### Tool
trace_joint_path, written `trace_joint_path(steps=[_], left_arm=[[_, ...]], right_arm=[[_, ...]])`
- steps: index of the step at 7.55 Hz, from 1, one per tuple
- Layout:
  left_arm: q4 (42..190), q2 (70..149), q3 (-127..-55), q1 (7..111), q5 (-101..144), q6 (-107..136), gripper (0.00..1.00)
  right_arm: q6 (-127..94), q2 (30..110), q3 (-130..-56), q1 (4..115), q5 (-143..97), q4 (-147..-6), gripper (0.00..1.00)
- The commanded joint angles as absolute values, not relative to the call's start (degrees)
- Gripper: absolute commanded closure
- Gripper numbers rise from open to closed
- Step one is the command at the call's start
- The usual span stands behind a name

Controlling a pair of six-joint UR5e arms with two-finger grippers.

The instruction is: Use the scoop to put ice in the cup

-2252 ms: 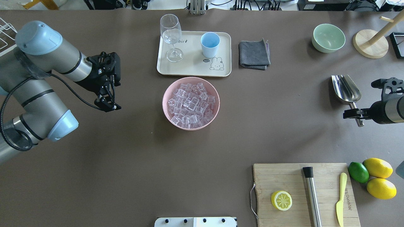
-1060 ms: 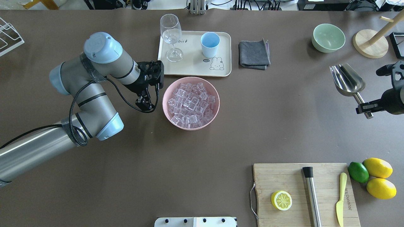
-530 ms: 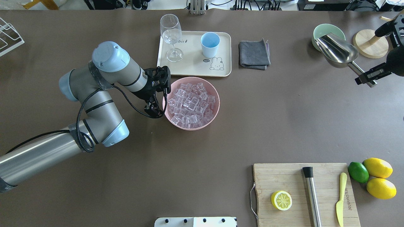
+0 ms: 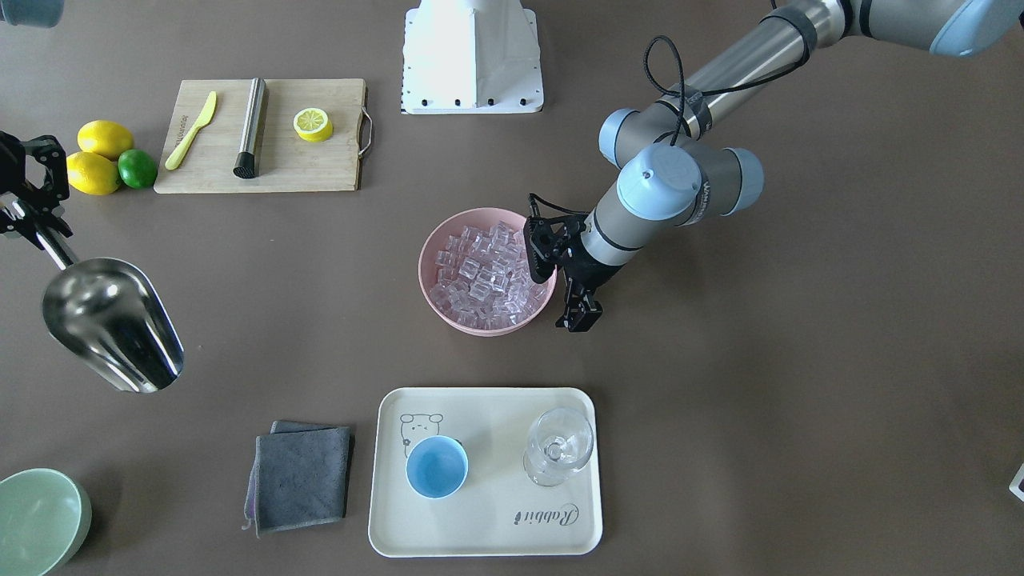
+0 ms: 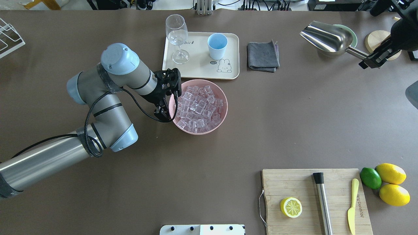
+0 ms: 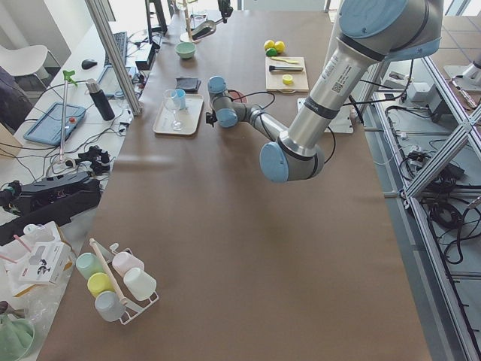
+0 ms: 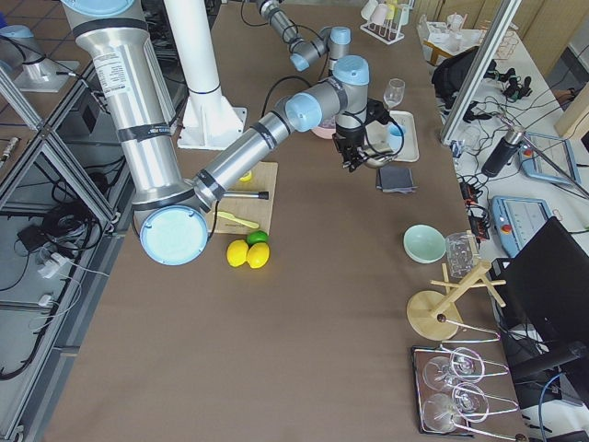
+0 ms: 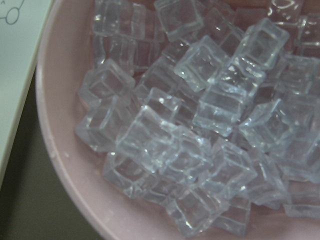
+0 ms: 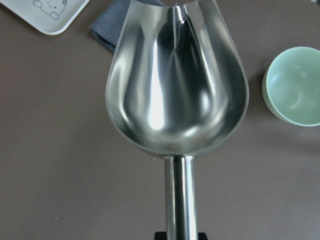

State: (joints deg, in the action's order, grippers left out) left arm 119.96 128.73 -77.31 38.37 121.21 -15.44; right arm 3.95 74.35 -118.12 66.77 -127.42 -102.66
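Right gripper (image 5: 375, 59) clamps the scoop (image 5: 326, 39) by its handle, trough mouth aimed towards the grey cloth, well apart to the ice's left. The cup (image 5: 217, 45) sits on the tray (image 5: 199, 70) beyond. Left gripper (image 5: 162, 115) hovers at the bowl (image 5: 198, 132) rim, finger gap unclear.

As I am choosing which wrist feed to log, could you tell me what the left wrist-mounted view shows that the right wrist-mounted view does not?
Only the left wrist view shows the ice, heaped in the pink bowl. Only the right wrist view shows the scoop, its trough empty, plus the pale green bowl and the grey cloth. Both catch a corner of the cream tray and some bare table.
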Motion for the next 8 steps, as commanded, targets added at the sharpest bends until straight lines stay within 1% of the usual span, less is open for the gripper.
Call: trace_joint_path(steps=[1,2,3,4,5,6,8], left_arm=[[120.1,128.8,-77.2,38.3,121.6,-15.4,0.01],[120.1,128.8,-77.2,38.3,121.6,-15.4,0.01],[120.1,128.8,-77.2,38.4,121.6,-15.5,0.01],[120.1,128.7,-77.3,38.5,121.6,-15.6,0.01],[120.1,128.7,-77.3,38.5,121.7,-15.6,0.01],[120.1,128.7,-77.3,38.5,121.7,-15.6,0.01],[120.1,128.7,-77.3,38.5,121.7,-15.5,0.01]], right_arm=[[23.4,72.0,-121.5,62.2,-124.2,-108.0,1.00],[31.0,68.2,-121.7,58.3,-119.0,-112.9,1.00],[34.2,61.9,-121.2,55.6,-114.5,-118.6,1.00],[34.7,55.3,-121.1,55.3,-114.4,-128.4,1.00],[34.7,51.3,-121.1,53.0,-112.9,-135.7,1.00],[34.7,48.5,-119.9,50.6,-108.0,-139.2,1.00],[34.7,43.3,-115.2,47.0,-102.1,-141.9,1.00]])
